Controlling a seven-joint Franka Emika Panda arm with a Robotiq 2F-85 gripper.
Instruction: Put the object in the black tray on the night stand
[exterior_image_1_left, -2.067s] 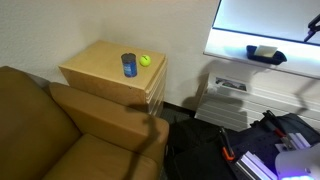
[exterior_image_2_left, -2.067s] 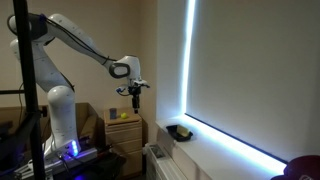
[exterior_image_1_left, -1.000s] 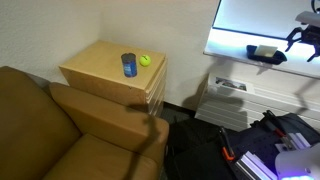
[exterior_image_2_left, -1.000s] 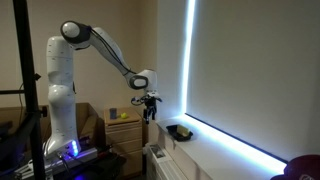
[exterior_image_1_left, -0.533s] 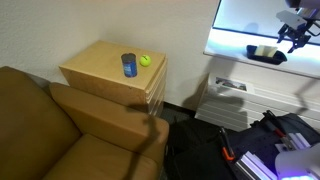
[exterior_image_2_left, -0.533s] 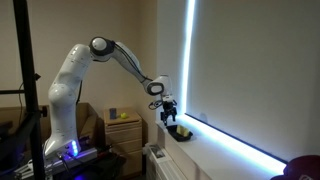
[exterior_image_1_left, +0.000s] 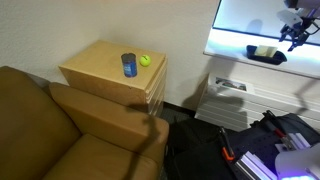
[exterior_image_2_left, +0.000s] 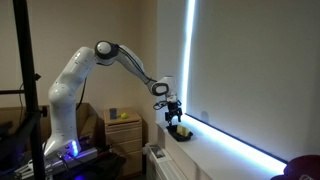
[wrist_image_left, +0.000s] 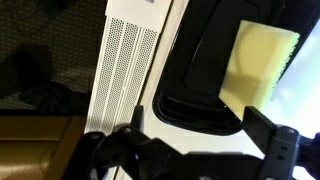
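The pale yellow-green object (wrist_image_left: 258, 62) lies in the black tray (wrist_image_left: 200, 90), which stands on a white window sill, not on the night stand. Both show in both exterior views: the object (exterior_image_1_left: 262, 49) in the tray (exterior_image_1_left: 272, 57), and the object (exterior_image_2_left: 181, 128) in the tray (exterior_image_2_left: 183, 135). My gripper (wrist_image_left: 195, 120) is open and empty. It hovers just above the tray's near edge (exterior_image_1_left: 297, 30) (exterior_image_2_left: 173, 113). The tan wooden night stand (exterior_image_1_left: 100, 65) (exterior_image_2_left: 124, 130) stands apart from the sill.
A blue can (exterior_image_1_left: 129, 65) and a round yellow-green ball (exterior_image_1_left: 145, 60) stand on the night stand. A brown sofa (exterior_image_1_left: 60, 130) is beside it. A white slotted vent panel (wrist_image_left: 125, 60) runs beside the tray. The bright window (exterior_image_2_left: 190, 60) is behind the sill.
The arm has swung down and across toward the tray. Over the last half second it has edged closer over the tray. The gripper stays empty.
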